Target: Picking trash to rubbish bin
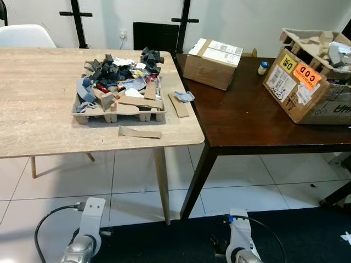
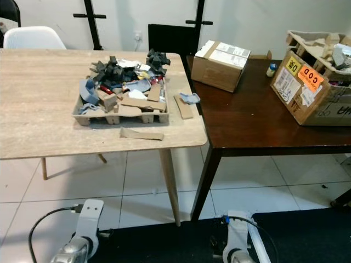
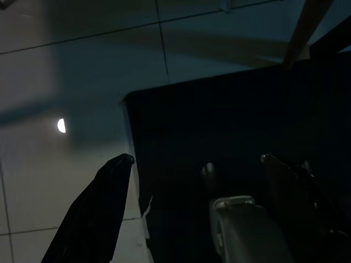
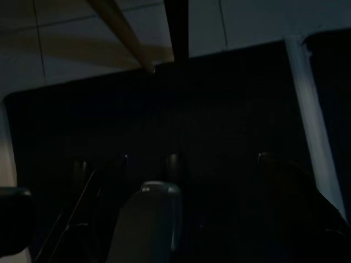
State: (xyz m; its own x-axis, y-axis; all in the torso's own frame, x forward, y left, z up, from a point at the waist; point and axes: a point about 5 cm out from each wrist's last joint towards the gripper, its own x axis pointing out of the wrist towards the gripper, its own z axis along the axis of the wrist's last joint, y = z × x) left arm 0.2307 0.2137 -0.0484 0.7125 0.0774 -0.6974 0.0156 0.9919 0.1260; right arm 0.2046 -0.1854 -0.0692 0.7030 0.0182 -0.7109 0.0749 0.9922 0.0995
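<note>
Left eye view: a cardboard tray heaped with trash is seen on the pale counter in the upper left of the frame, well apart from both arms hanging at the bottom edge. In the dim wrist views the left gripper and right gripper are shown with jaws spread wide over a dark mat.

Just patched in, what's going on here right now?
Nothing is being handled yet. The robot stands facing a light wooden table where a cardboard tray is heaped with scraps. Loose cardboard strips lie beside it. Both arms hang low over the floor; the left gripper is open and empty.
</note>
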